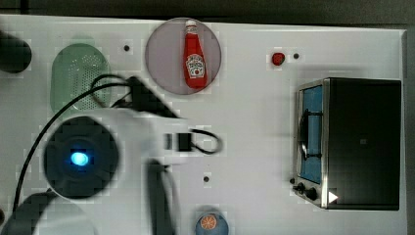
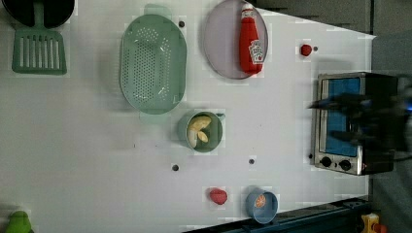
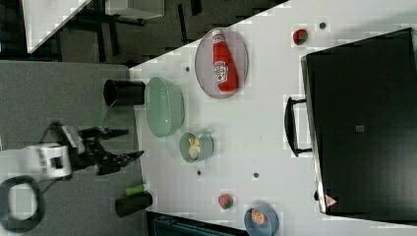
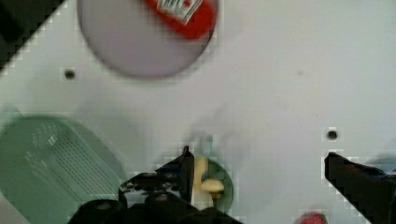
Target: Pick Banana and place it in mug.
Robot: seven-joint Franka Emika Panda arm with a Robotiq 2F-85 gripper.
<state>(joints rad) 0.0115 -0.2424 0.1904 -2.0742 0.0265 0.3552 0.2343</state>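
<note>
Banana (image 2: 199, 130) already lies in mug (image 2: 200, 131), w/ colander (image 2: 153, 63) at its 11 o'clock in left view. Gripper (image 4: 259, 161) released, empty, above; mug sits b/w the spread fingers, nearer one.

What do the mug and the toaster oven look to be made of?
The mug looks like translucent green plastic: pale, softly see-through walls and a stubby moulded handle, with the banana pieces inside. The toaster oven looks like metal: a bright, shiny front frame and a dark matte casing. Neither can be confirmed by look alone.
</note>
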